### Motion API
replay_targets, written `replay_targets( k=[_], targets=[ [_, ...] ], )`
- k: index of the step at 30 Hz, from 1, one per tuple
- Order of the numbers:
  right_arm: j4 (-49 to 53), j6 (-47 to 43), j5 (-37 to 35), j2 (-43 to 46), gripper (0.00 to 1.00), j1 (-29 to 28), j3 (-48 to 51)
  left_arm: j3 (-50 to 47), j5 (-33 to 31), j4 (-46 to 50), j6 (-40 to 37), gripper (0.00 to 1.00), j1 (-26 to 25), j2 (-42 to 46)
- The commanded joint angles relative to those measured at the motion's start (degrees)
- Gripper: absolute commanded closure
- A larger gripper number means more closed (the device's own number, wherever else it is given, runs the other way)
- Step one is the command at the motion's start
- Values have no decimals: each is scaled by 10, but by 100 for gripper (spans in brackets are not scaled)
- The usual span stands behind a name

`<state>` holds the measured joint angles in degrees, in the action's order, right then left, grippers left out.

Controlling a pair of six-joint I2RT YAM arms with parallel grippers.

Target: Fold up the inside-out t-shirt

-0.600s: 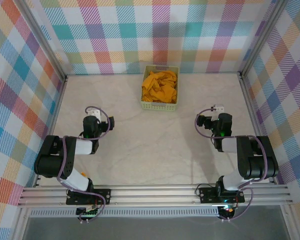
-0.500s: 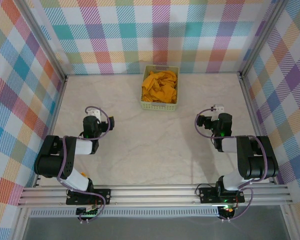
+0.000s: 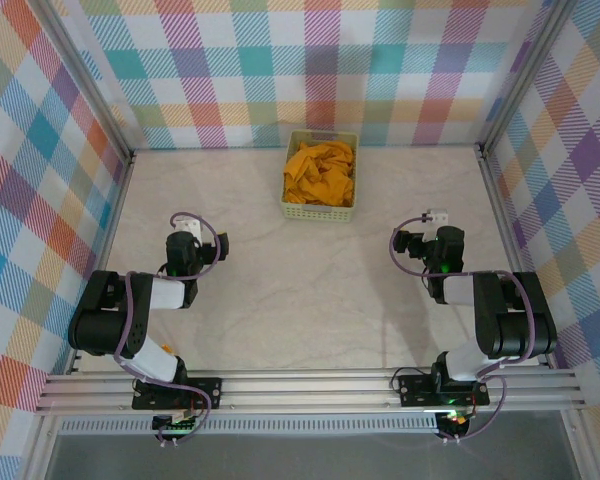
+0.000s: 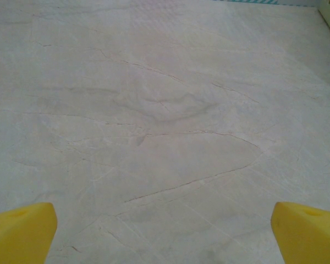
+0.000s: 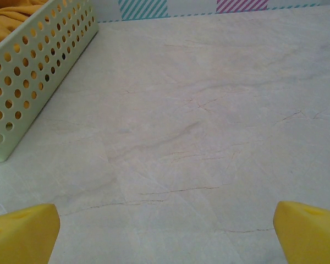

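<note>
two grippers hover low over the worktop (image 3: 300, 300), left gripper (image 4: 165, 234) and right gripper (image 5: 165, 234) both spread wide, empty. the inside-out t-shirt (image 3: 320, 170) lies crumpled in the basket (image 3: 320, 212), upper centre of frame.

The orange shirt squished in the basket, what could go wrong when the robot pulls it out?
The t-shirt is wadded into the basket, so pulling may drag or tip the basket too. With it so crumpled, the left gripper or right gripper, both open now, might pinch several layers, leaving it tangled.
</note>
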<state>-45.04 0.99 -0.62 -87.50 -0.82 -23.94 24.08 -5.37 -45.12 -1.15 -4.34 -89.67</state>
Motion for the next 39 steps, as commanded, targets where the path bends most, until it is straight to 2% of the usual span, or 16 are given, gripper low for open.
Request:
replay_targets(
  k=[1,20,25,30,33,34,36,38,39],
  targets=[
    [-26,-1,-2,-3,0,1,5,2,8,-8,-5,0,7,1],
    [-31,-2,-2,-1,0,0,8,1,4,-10,-5,0,7,4],
    [-40,-10,14,63,0,0,44,33,-27,122,-23,0,-13,82],
    [100,16,17,225,0,-3,37,10,-57,178,7,0,-36,201],
    [206,95,20,319,0,-3,-1,23,-73,243,73,0,-43,277],
    [243,124,19,341,0,-3,-19,33,-88,273,107,0,-43,299],
    [341,205,2,374,0,-3,-72,76,-140,390,190,0,-43,335],
    [470,278,-10,388,0,-2,-131,123,-179,491,235,0,-43,348],
    [494,297,-2,392,0,0,-147,141,-190,527,248,0,-42,351]
  ],
)
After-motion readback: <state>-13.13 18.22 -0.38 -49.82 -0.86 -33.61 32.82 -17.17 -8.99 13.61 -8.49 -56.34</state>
